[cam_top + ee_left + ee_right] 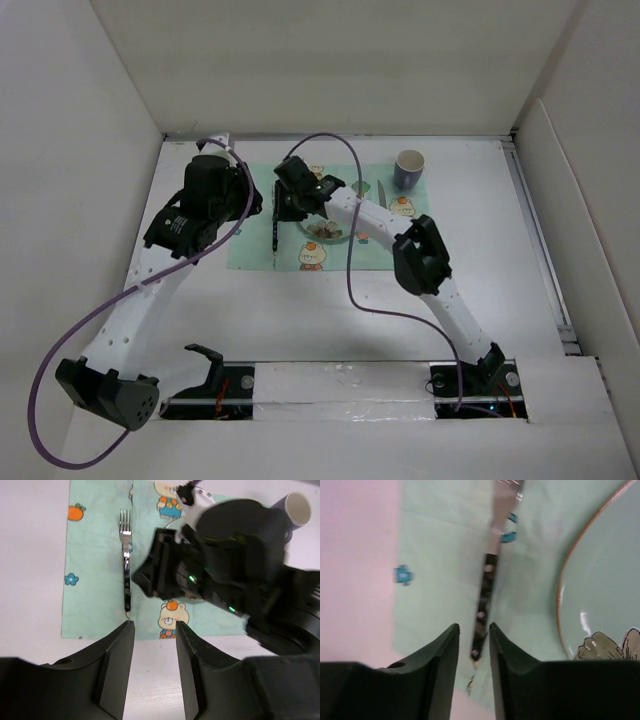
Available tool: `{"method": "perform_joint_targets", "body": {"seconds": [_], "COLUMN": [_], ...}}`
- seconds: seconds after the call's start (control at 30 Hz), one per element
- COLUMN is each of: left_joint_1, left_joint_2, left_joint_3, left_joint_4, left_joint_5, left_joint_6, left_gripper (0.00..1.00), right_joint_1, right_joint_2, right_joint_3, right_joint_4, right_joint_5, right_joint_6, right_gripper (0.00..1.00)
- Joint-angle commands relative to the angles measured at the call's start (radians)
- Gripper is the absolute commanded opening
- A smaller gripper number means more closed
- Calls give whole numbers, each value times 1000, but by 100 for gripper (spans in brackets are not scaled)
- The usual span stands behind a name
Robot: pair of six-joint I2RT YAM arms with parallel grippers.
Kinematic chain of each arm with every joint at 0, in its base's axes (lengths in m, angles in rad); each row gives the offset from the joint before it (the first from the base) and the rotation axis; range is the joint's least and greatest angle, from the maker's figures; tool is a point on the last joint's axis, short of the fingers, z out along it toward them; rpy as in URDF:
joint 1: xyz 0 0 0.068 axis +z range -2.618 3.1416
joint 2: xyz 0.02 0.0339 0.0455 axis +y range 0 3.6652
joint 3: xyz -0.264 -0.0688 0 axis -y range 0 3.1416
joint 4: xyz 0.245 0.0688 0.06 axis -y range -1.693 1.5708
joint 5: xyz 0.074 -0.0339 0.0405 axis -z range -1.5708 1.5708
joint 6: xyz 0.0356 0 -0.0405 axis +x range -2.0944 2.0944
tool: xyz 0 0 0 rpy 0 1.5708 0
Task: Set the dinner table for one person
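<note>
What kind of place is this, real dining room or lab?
Likely a lab test cell: white panel walls enclose the plain tabletop, two robot arms sit bolted at its near edge, a lone placemat holds a fork.

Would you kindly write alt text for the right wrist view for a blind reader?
The right end effector, slightly open, frames the handle end of a fork lying on a mint-green placemat; a plate sits right, white table left.
</note>
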Motion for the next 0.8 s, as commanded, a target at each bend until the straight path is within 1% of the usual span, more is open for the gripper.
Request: {"method": "perform_joint_targets", "body": {"seconds": [0.0,0.03,0.07,0.1,0.17,0.2,0.3,0.33,0.4,0.43,0.47,0.5,0.53,0.57,0.6,0.63,0.67,0.73,0.77], "left_joint_1": [-5,-5,-5,-5,-5,-5,-5,-5,5,5,5,5,5,5,5,5,5,5,5], "left_joint_2": [2,7,19,27,45,50,53,47,21,1,-42,-68,-96,-135,-151,-160,-162,-150,-136], "left_joint_3": [88,94,102,118,150,167,224,238,267,264,251,205,174,124,102,88,70,59,62], "left_joint_4": [38,41,53,57,66,67,77,75,48,40,38,46,57,76,81,80,74,67,52], "left_joint_5": [-41,-45,-41,-38,-41,-44,-84,-110,-228,-264,-320,-334,-341,-348,-348,-345,-336,-329,-329], "left_joint_6": [11,5,-3,-7,-19,-32,-36,-39,-49,-62,-67,-66,-66,-67,-73,-84,-105,-121,-140], "left_gripper": [36,37,38,40,42,44,45,46,47,48,50,51,52,52,52,52,52,51,53], "right_joint_1": [-15,-15,-15,-24,-36,-36,-84,-103,-197,-234,-275,-361,-401,-438,-505,-534,-551,-561,-561], "right_joint_2": [-296,-345,-401,-526,-664,-825,-1080,-1246,-1395,-1461,-1560,-1597,-1619,-1647,-1647,-1647,-1647,-1651,-1657], "right_joint_3": [-87,-124,-162,-260,-377,-513,-716,-824,-915,-975,-992,-1009,-1026,-1060,-1075,-1087,-1124,-1161,-1179], "right_joint_4": [158,181,212,224,256,273,322,322,307,287,226,195,171,124,97,79,63,72,92], "right_joint_5": [-83,-104,-112,-106,-74,-64,72,109,185,215,259,267,259,231,214,186,157,158,137], "right_joint_6": [-87,-134,-154,-177,-194,-194,-236,-236,-231,-207,-195,-185,-182,-181,-176,-167,-161,-130,-116], "right_gripper": [34,12,0,0,0,0,0,12,26,39,44,48,54,56,58,58,59,61,62]}}
